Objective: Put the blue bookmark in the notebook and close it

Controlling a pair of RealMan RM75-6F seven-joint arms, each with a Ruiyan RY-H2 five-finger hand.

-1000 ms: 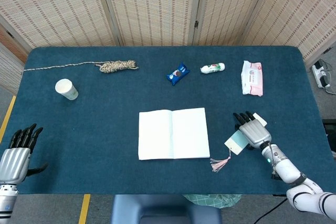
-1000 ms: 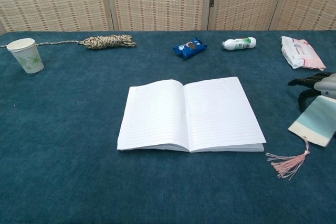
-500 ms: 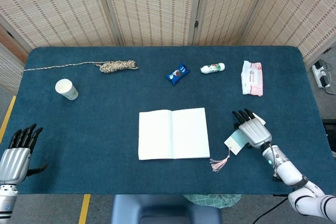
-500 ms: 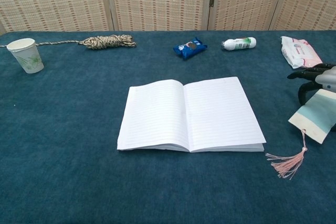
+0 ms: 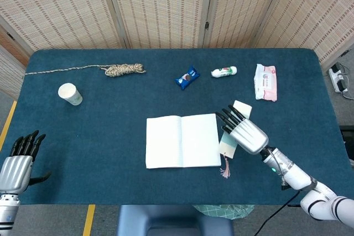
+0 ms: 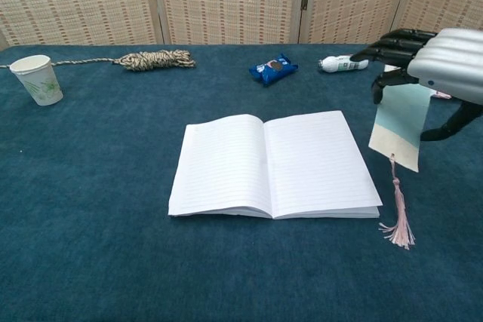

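Note:
The white notebook (image 5: 182, 140) (image 6: 274, 164) lies open and flat in the middle of the blue table. My right hand (image 5: 243, 131) (image 6: 432, 58) hovers just off the notebook's right edge and holds the pale blue bookmark (image 5: 228, 146) (image 6: 400, 124) lifted off the table. The bookmark hangs down with its pink tassel (image 5: 224, 169) (image 6: 398, 225) dangling below, the end near the cloth. My left hand (image 5: 17, 164) hovers at the table's near left edge, fingers apart, holding nothing.
Along the far side lie a paper cup (image 5: 69, 93) (image 6: 38, 78), a coiled rope (image 5: 124, 69) (image 6: 155, 59), a blue snack packet (image 5: 187, 77) (image 6: 273, 69), a small white bottle (image 5: 224, 72) (image 6: 341, 62) and a pink wipes pack (image 5: 265, 82). Woven screens stand behind the table.
My right hand has lifted the bookmark off the table and carried it left, up to the notebook's right edge. The tassel now hangs straight down. The left hand has not moved.

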